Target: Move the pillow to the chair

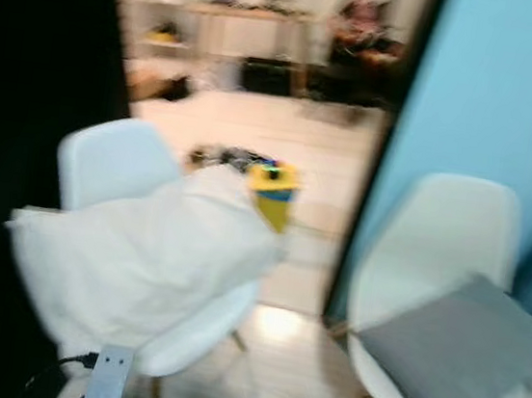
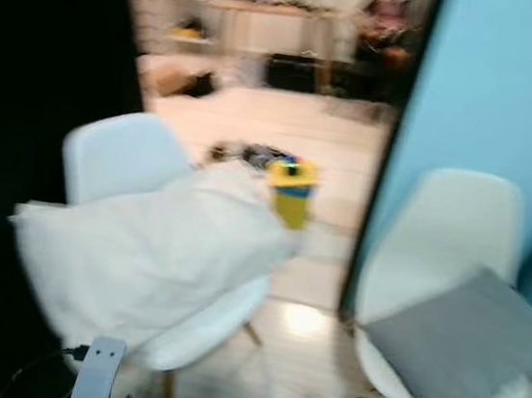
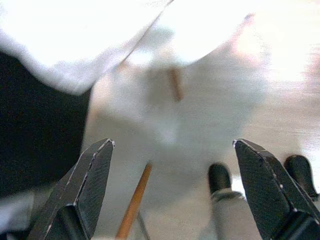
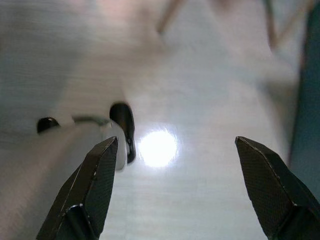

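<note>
A big white pillow [image 1: 137,261] lies across the seat of a white chair [image 1: 115,163] on my left, overhanging its front and side. A second white chair [image 1: 445,240] stands to the right against a blue wall, with a grey pillow [image 1: 461,354] resting on its seat. My left gripper [image 3: 172,192] hangs open below the white pillow's edge [image 3: 75,45], above the floor and the chair's wooden legs. Over the shiny floor, my right gripper [image 4: 175,192] is open and holds nothing. The tops of both silver arms [image 1: 108,379] show at the bottom edge.
A yellow and blue toy [image 1: 272,188] sits on the floor beyond the chairs. A dark panel [image 1: 28,82] borders the left. Far back stand shelves, a table [image 1: 240,16] and a seated person [image 1: 365,27]. Pale floor [image 1: 276,356] runs between the two chairs.
</note>
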